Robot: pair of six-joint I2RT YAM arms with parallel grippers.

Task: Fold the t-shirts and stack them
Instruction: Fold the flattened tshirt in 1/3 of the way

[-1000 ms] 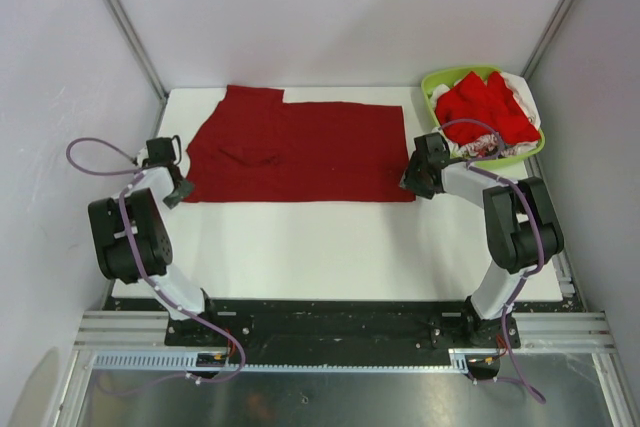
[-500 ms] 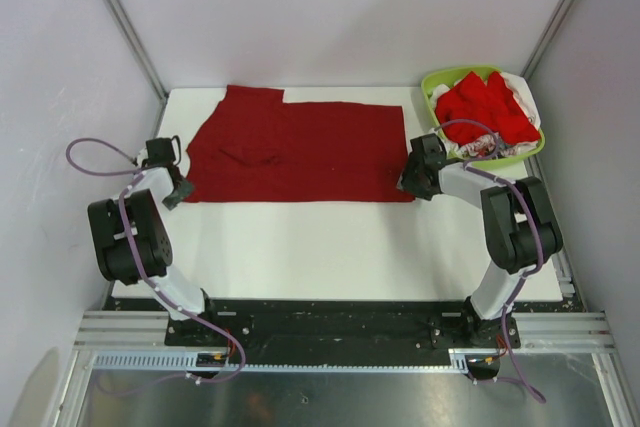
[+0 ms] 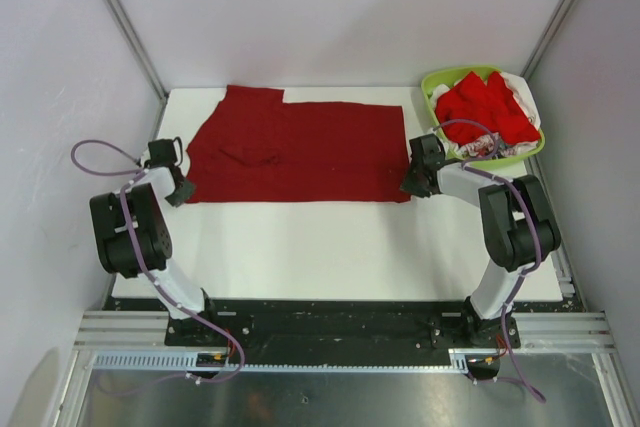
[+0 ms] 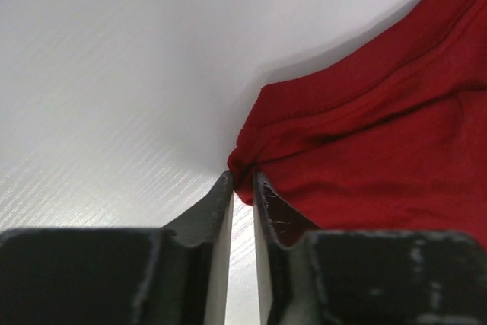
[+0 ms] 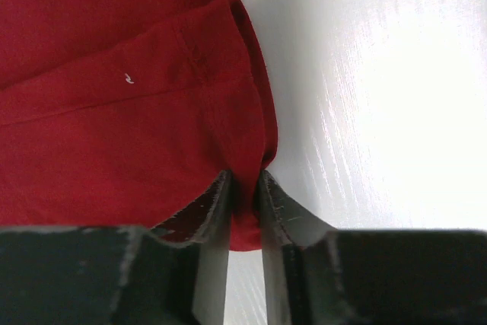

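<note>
A dark crimson t-shirt (image 3: 298, 150) lies spread flat across the far half of the white table. My left gripper (image 3: 180, 190) is at its near left corner, shut on the hem corner (image 4: 245, 164). My right gripper (image 3: 408, 185) is at its near right corner, shut on a pinch of the hem (image 5: 247, 159). Both corners are gathered between the fingertips, low on the table. More t-shirts, bright red (image 3: 487, 105) with some white fabric, are heaped in the basket at the far right.
A lime-green plastic basket (image 3: 433, 81) stands at the table's far right corner, just behind my right arm. White enclosure walls rise close on the left, back and right. The white table (image 3: 320, 247) shows bare in front of the shirt.
My right gripper has drawn slightly left and in at the shirt's near right corner, gathering the hem. The left gripper has barely moved.
</note>
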